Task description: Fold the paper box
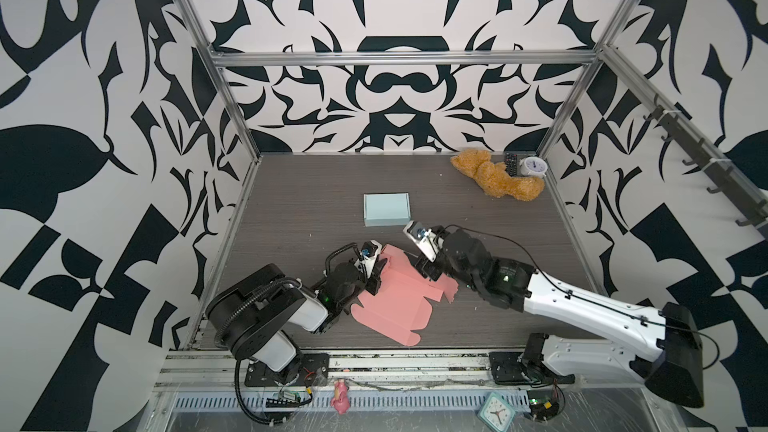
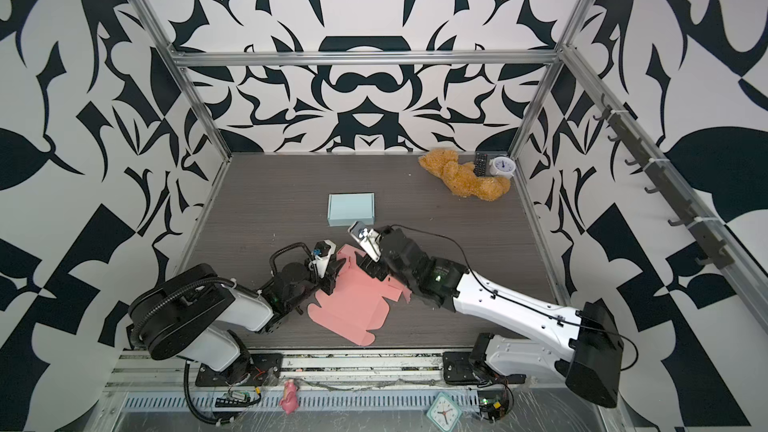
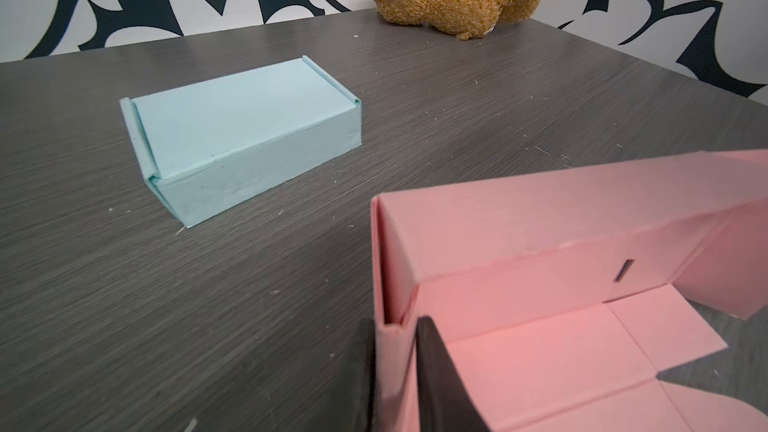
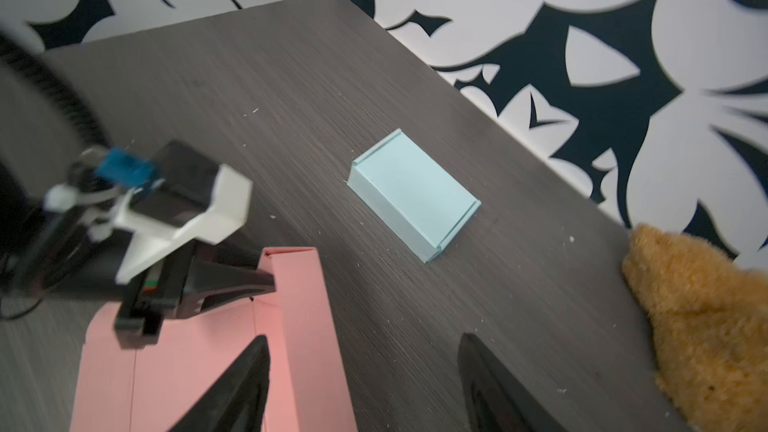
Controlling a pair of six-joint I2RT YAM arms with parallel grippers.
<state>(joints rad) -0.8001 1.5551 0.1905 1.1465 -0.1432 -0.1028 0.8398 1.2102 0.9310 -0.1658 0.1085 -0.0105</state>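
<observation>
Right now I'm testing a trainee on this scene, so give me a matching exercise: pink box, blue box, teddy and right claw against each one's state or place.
Things:
1 pink box
2 blue box
3 teddy
4 right claw

States or places:
a open
b fully folded, closed
c lying in the far right corner
d part folded, one wall pinched by the left claw

Pairs: 1-d; 2-b; 3-c; 4-a

Grey wood-grain table [image 1: 291,209]: pink paper box [image 1: 395,305] front, blue box [image 1: 386,209] centre; teddy bear [image 1: 498,178], remote [image 1: 512,164], clock [image 1: 533,167] far-right corner.
</observation>
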